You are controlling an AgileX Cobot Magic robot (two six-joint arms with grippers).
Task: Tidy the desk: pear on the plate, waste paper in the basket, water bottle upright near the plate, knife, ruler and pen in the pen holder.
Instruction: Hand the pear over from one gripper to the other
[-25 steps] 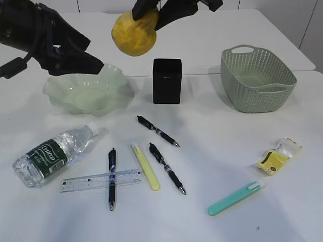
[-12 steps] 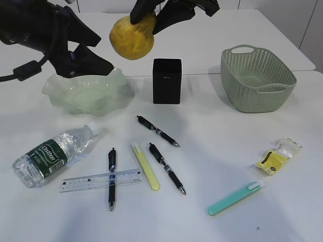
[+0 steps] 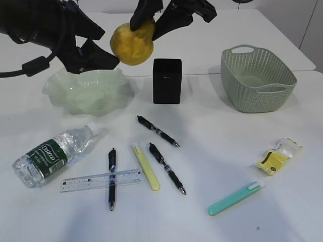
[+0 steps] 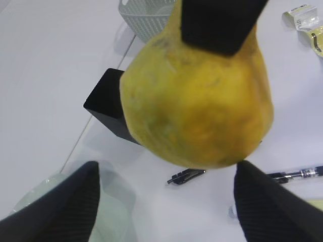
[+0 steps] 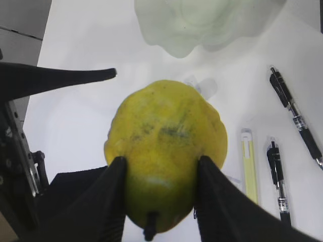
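My right gripper [image 3: 150, 24] is shut on the yellow pear [image 3: 132, 44] and holds it in the air between the green glass plate [image 3: 86, 93] and the black pen holder [image 3: 167, 80]. The right wrist view shows both fingers [image 5: 161, 169] clamped on the pear [image 5: 166, 136]. My left gripper [image 3: 103, 45] is open and empty just left of the pear, above the plate's right rim. In the left wrist view its jaws [image 4: 169, 174] sit below the pear [image 4: 197, 101]. The water bottle [image 3: 50, 154] lies on its side. The ruler [image 3: 101, 180], three pens [image 3: 157, 131] and the green knife [image 3: 235, 198] lie on the table.
The green basket [image 3: 257, 78] stands at the back right. A yellow and clear wrapper [image 3: 278, 155] lies at the right. A yellow knife [image 3: 146, 167] lies among the pens. One pen [image 3: 111, 176] crosses the ruler.
My left gripper has moved right, close to the pear. The pear has come down a little in the right gripper.
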